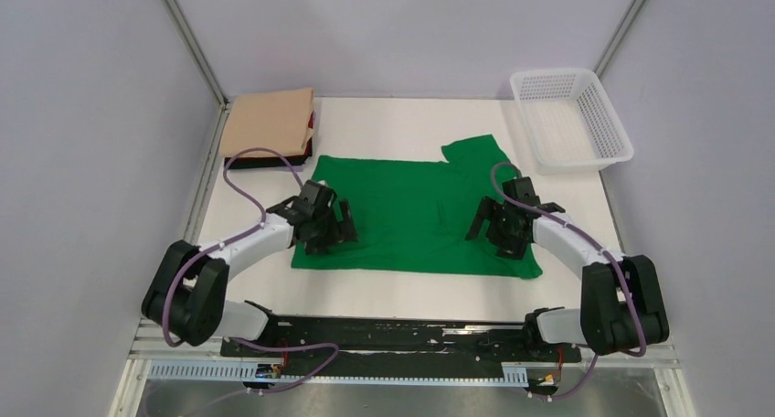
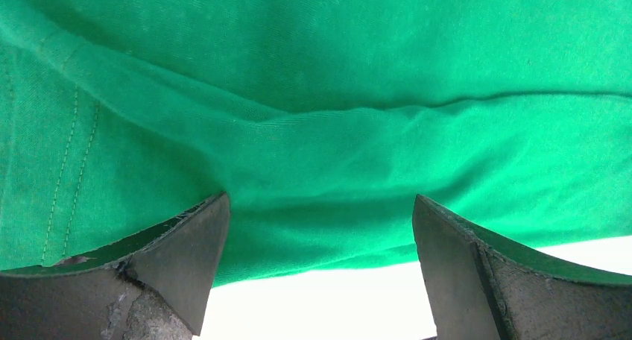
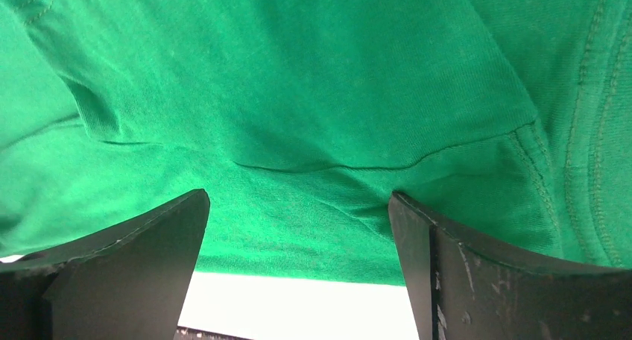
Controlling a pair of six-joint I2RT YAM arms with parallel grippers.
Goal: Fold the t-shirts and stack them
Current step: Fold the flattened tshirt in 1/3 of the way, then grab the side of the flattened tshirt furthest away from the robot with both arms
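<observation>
1. At table centre, the green t-shirt (image 1: 411, 211) lay spread flat, one sleeve poking toward 1 o'clock; judged barely folded.
2. Left gripper (image 1: 331, 227) sat at its 8 o'clock and right gripper (image 1: 493, 227) at its 4 o'clock, both with jaws apart over the near hem, clamping nothing.
3. Tan t-shirt (image 1: 268, 122) lay folded atop black t-shirt (image 1: 260, 162) at 10 o'clock; judged done.
4. Basket (image 1: 614, 124) sat at 2 o'clock.
5. Remaining: fold the green one, then stack it.

Overhead plus wrist close-ups of t-shirt (image 1: 402, 218)
</observation>
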